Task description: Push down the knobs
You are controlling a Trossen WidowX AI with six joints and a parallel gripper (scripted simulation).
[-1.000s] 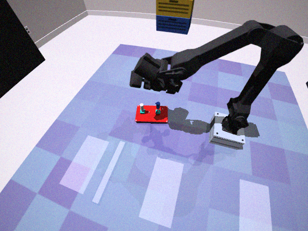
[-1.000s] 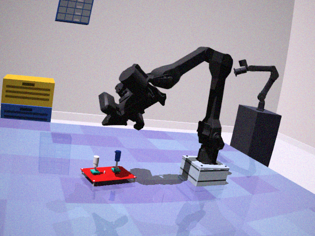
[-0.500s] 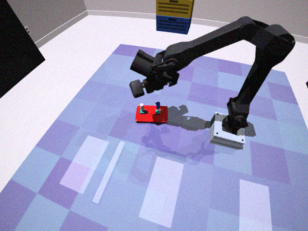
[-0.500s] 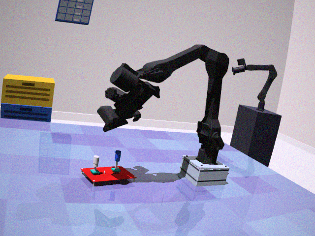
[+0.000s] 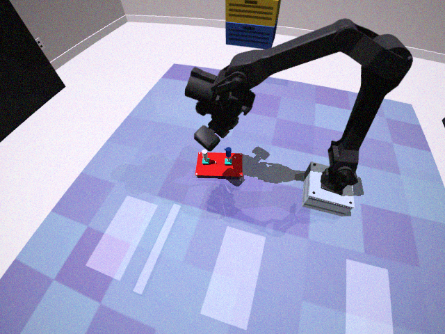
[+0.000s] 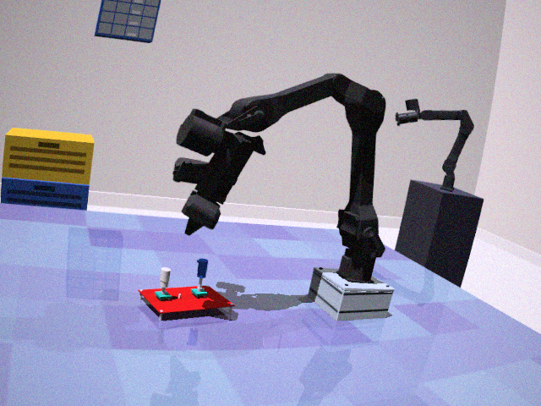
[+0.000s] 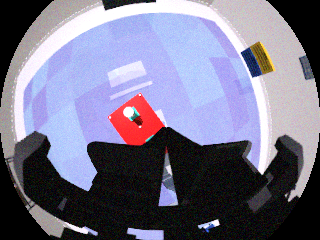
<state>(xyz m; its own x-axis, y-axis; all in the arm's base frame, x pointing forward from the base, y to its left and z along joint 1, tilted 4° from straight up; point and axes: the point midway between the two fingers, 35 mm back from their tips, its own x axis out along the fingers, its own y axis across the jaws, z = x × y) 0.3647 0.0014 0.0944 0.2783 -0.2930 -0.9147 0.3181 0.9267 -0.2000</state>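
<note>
The pincer (image 6: 190, 230), closed tight on nothing, hangs well above the red circuit board (image 6: 185, 302) on the worktop (image 6: 270, 349); the white knob (image 6: 165, 277) stands below and slightly to its left, the blue knob (image 6: 201, 266) below and just to its right, both high on their shafts. A descent that meets a knob off-centre or at a tilt would likely lever the shaft sideways and could tear its potentiometer loose. From the wrist, the pincer hides the blue knob, and no view resolves the potentiometer mountings.
</note>
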